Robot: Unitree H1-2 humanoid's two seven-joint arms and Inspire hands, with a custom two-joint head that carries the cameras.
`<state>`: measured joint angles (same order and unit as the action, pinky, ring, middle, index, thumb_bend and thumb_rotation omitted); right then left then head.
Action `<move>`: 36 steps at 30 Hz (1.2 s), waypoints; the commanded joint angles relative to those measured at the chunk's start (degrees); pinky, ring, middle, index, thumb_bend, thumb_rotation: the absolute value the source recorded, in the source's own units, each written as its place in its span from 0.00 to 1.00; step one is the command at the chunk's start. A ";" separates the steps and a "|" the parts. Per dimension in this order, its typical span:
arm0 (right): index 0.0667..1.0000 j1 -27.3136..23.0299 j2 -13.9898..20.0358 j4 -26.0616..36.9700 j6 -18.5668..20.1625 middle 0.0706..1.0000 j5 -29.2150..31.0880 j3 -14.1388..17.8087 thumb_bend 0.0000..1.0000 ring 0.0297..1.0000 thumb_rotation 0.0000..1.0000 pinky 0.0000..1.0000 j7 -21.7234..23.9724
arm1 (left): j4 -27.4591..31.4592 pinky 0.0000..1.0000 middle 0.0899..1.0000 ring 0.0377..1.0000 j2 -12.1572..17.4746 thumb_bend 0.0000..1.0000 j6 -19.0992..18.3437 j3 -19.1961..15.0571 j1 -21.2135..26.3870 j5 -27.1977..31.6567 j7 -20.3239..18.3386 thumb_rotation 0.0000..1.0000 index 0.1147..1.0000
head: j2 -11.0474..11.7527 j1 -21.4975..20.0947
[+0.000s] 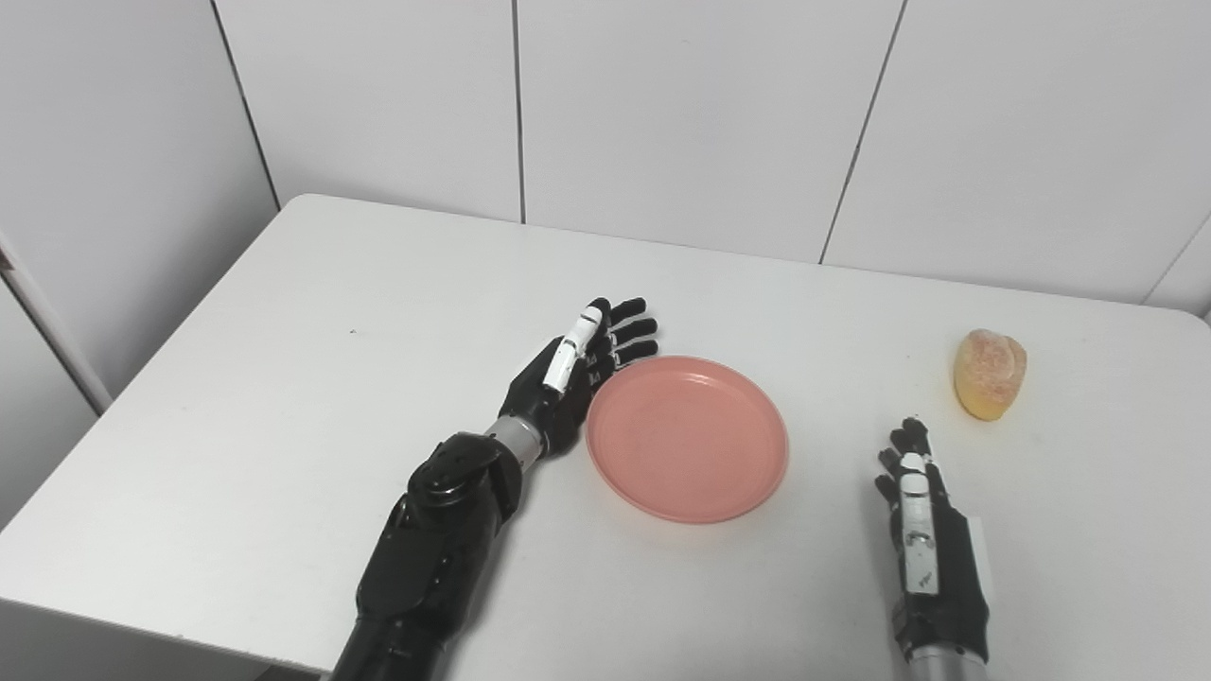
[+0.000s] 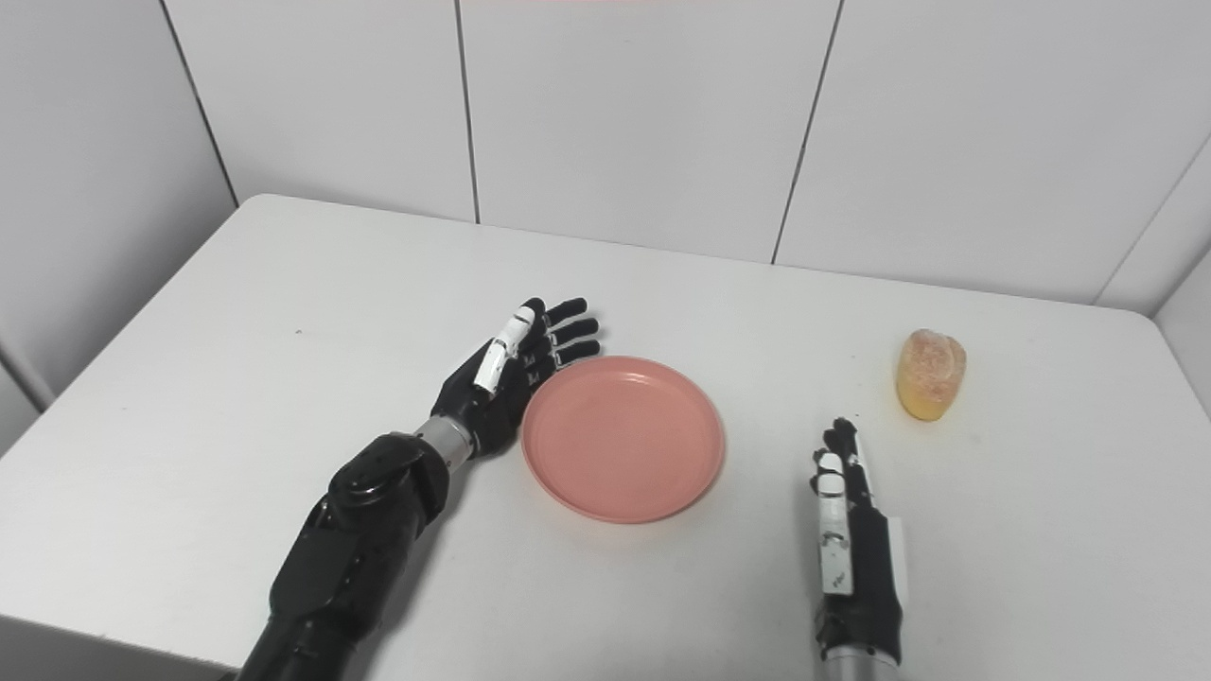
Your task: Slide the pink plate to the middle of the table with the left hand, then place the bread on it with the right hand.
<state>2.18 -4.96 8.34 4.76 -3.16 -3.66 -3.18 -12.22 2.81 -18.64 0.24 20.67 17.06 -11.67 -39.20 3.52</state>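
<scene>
We cannot tell whether the left hand [image 1: 568, 378] touches the plate [image 1: 688, 438]. Both arms are cut off at the bottom edge, the table [image 1: 284, 397] at the sides

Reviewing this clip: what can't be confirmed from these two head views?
- Whether the left hand touches the pink plate.
- Right hand: seen edge-on, palm and grip posture hidden.
- Bread: too small to tell its type; far side hidden.
- Table: right edge cut off in the left eye view.
</scene>
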 commanded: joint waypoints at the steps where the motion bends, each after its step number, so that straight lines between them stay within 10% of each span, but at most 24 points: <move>1: 0.95 -0.86 -0.71 2.02 1.45 0.95 -0.74 -0.61 0.25 0.94 1.00 0.94 -0.04 | 1.59 0.90 0.88 0.88 -0.88 0.33 -1.90 0.84 -0.24 -0.75 0.18 1.00 0.86 | -0.43 -0.75; 36: 0.90 -6.29 3.61 9.79 -2.21 0.89 -16.33 0.42 0.37 0.87 1.00 0.85 -4.67 | 6.02 0.89 0.87 0.87 -3.15 0.34 -0.87 2.32 -5.83 -4.91 1.76 1.00 0.86 | -2.01 -15.45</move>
<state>-1.15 -1.93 15.27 6.20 -18.04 -3.48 -6.89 -5.87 -0.43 -18.09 2.49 15.08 12.45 -10.05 -41.14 -11.94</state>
